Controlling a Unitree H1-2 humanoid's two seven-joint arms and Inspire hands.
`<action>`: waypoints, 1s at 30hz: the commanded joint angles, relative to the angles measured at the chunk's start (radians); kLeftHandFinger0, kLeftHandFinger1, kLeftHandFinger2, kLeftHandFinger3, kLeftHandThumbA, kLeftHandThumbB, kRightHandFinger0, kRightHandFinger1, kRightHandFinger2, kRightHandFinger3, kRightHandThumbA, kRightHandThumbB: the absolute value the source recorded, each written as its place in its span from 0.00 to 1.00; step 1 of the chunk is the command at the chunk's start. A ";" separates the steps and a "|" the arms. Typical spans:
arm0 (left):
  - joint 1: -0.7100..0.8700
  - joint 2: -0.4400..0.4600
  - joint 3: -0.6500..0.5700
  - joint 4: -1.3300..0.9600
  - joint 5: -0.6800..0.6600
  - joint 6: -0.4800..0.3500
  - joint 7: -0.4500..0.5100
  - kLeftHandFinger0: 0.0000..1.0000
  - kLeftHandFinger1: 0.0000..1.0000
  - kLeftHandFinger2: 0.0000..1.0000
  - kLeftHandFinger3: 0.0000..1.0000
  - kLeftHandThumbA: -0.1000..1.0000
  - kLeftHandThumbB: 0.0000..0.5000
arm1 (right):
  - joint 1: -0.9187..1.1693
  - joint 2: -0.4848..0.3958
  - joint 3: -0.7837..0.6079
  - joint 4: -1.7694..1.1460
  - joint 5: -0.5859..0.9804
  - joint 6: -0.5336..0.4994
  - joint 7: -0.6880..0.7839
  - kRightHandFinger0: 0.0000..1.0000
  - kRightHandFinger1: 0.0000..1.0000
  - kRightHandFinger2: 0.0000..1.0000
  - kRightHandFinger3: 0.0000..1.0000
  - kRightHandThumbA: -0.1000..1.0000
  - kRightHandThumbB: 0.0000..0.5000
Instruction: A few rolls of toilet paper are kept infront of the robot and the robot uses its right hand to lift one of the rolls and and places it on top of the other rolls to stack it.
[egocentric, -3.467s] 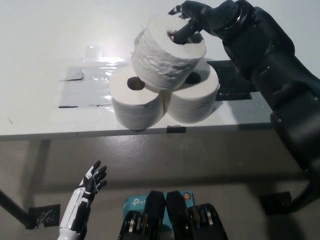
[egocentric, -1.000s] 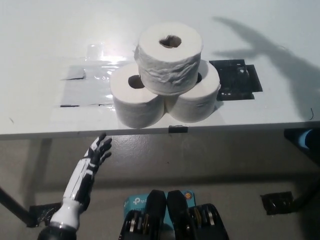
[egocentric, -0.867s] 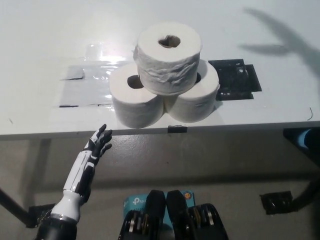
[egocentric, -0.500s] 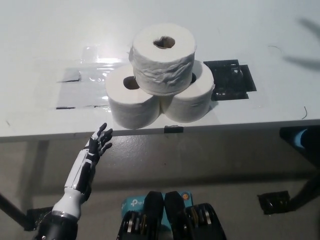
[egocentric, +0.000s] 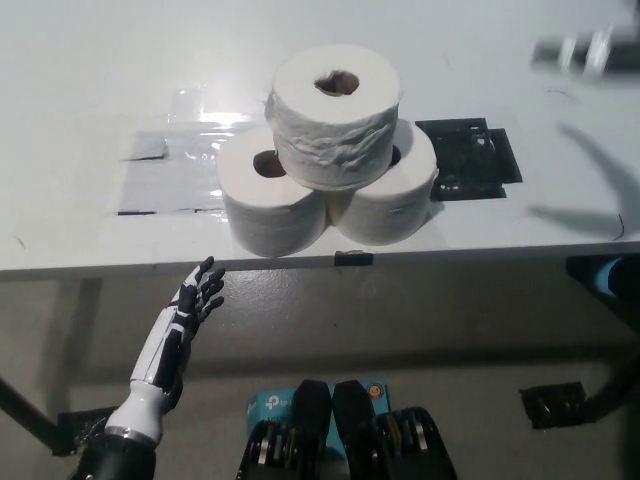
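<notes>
Three white toilet paper rolls stand near the front edge of the white table (egocentric: 80, 230). Two lie side by side, the left roll (egocentric: 270, 205) and the right roll (egocentric: 395, 195). The third roll (egocentric: 335, 115) rests upright on top of both, core hole facing up, with nothing touching it. My white left hand (egocentric: 197, 298) hangs below the table's front edge at the lower left, fingers spread and holding nothing. Part of my black right hand shows, blurred, at the top right edge.
Clear shiny tape (egocentric: 165, 175) covers the table left of the rolls. A black taped patch (egocentric: 470, 160) lies just right of them. A soft shadow (egocentric: 590, 200) falls on the table's right end. A teal box (egocentric: 270, 405) sits on the floor below.
The right hand has let go of the top roll and moved away to the top right edge; its shadow has swept off to the right. My left hand has risen toward the table edge. The view shifted slightly.
</notes>
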 joint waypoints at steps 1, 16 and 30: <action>0.015 0.028 0.041 -0.042 -0.055 -0.063 -0.021 1.00 1.00 1.00 1.00 1.00 0.45 | 0.492 0.246 0.015 -0.756 0.340 -0.092 -0.145 1.00 1.00 1.00 1.00 1.00 0.62; 0.158 0.040 0.034 -0.068 -0.056 -0.083 -0.040 1.00 1.00 1.00 1.00 1.00 0.33 | 0.738 0.346 0.130 -0.572 0.210 -0.151 -0.094 1.00 1.00 1.00 1.00 1.00 0.74; 0.108 0.032 0.040 -0.080 -0.069 -0.078 -0.040 1.00 1.00 1.00 1.00 1.00 0.28 | 0.603 0.314 0.198 -0.172 0.089 -0.335 -0.197 1.00 1.00 1.00 1.00 1.00 0.30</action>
